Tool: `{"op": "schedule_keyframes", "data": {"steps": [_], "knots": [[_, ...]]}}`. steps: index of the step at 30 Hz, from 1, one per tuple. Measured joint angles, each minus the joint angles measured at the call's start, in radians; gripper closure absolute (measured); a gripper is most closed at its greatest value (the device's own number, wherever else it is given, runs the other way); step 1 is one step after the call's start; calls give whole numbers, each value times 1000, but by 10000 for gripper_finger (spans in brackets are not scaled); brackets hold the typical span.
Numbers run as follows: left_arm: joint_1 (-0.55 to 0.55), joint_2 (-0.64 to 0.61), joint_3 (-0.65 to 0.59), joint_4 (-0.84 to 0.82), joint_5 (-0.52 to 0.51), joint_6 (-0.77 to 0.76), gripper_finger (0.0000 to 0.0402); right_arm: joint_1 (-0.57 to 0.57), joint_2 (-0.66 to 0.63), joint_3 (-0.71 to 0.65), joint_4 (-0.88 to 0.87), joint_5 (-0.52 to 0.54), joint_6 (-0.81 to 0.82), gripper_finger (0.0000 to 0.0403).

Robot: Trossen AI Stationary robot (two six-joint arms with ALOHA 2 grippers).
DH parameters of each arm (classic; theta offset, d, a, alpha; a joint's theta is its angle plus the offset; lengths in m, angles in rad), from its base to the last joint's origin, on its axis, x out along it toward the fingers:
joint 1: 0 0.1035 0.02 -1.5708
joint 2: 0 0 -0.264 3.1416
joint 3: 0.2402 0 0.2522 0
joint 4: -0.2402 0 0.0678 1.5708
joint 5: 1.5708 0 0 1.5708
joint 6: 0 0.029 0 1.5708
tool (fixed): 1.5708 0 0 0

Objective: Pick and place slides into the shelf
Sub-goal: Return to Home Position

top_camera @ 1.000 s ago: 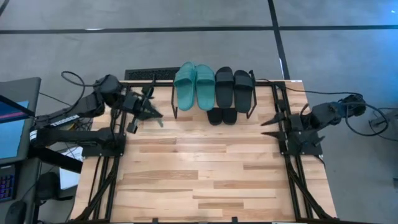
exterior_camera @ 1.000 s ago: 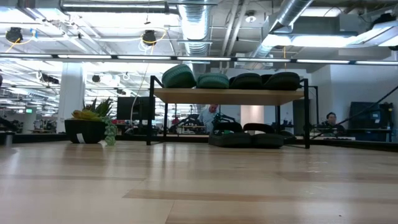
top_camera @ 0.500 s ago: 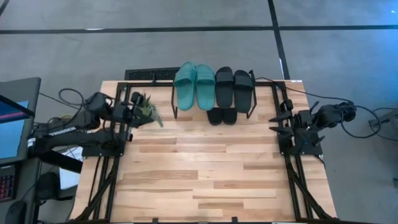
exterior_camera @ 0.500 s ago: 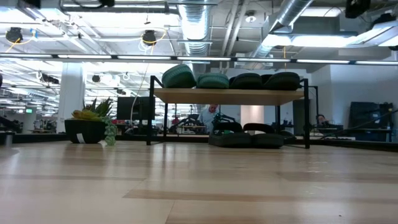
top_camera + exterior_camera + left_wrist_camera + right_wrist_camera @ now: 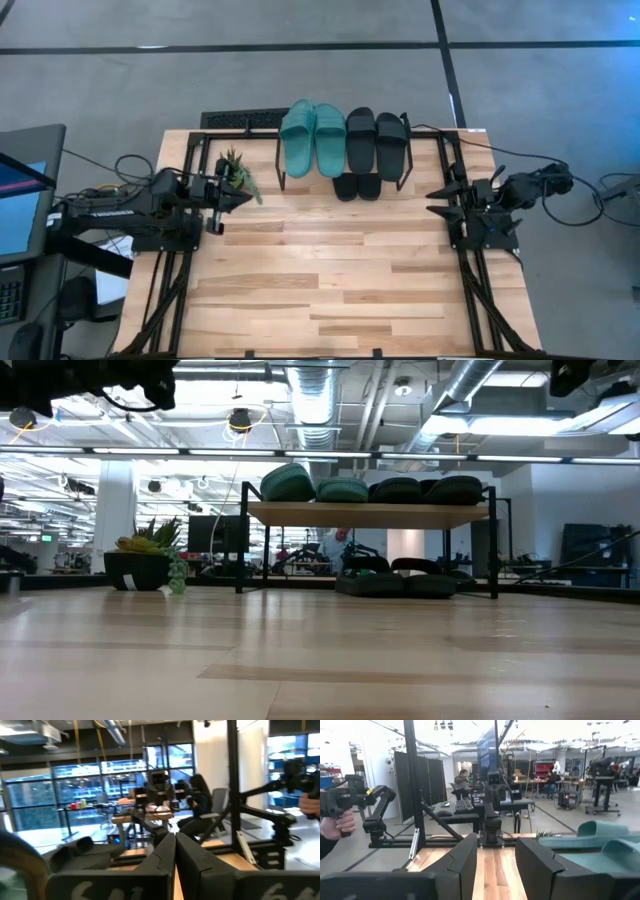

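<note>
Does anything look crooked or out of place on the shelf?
Nothing stands out. The teal slides and one black pair lie on the shelf, another black pair beneath. Left gripper and right gripper are moving at the table's sides.

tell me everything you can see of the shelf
The shelf is a low rack with a light wooden top board on thin black metal legs. It stands upright near the far edge of the table, between the two arms. A teal-green pair and a black pair lie side by side on the board. A second black pair sits on the table beneath it.
</note>
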Motion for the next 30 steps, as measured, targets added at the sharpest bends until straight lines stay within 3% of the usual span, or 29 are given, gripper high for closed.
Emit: {"op": "schedule_keyframes", "data": {"steps": [7, 17, 25, 30], "knots": [[-92, 41, 0, 10, -24, 39, 401, 0, 74, 0, 0, -1, 60, 281], [-241, 42, 0, -5, -183, 120, 401, 2, 63, -56, 89, -1, 40, 281], [-218, 41, -1, -113, -114, 153, 401, 2, -4, -119, 66, -110, 3, 281], [-199, 31, -81, -7, -69, 152, 401, 1, -41, -157, 50, -108, 22, 281]]}}
